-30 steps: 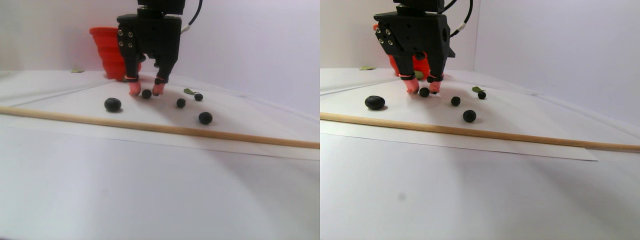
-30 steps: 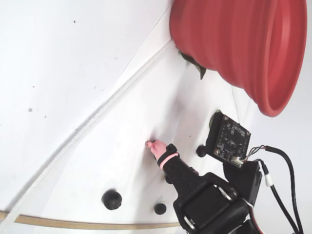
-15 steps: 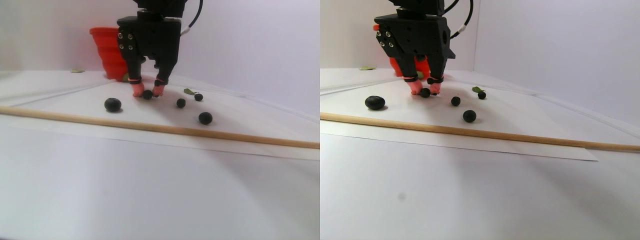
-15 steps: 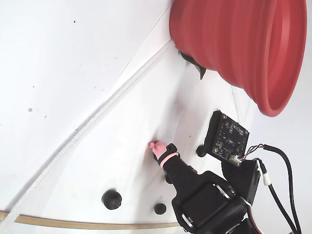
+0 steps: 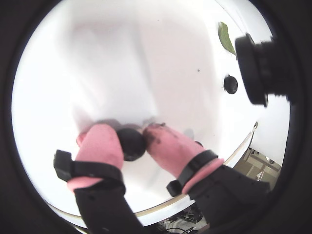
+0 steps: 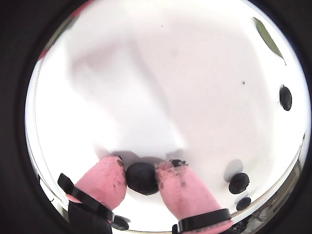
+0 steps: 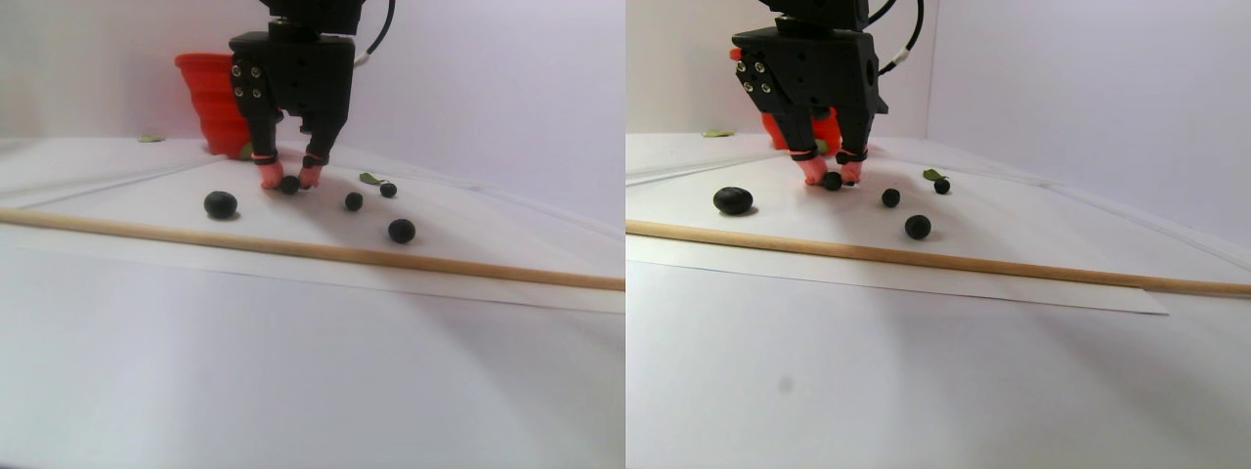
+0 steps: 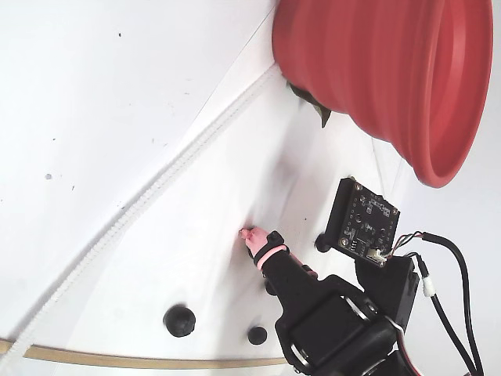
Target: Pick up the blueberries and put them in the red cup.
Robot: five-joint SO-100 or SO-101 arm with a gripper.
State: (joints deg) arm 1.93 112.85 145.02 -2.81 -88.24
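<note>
While reaching straight down to the white sheet (image 7: 147, 210), claw (image 6: 141, 178) pinching one blueberry (image 6: 142, 178), seemingly not lifted.

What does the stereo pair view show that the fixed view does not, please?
Only the stereo pair view shows the small dark blueberry pinched between the pink-tipped black gripper's fingers, low at the white table surface; the fixed view hides it behind the arm.

Only the fixed view shows the black circuit board mounted on the arm.

Both show the large red ridged plastic cup, loose berries such as the largest one, and the thin wooden rod.
</note>
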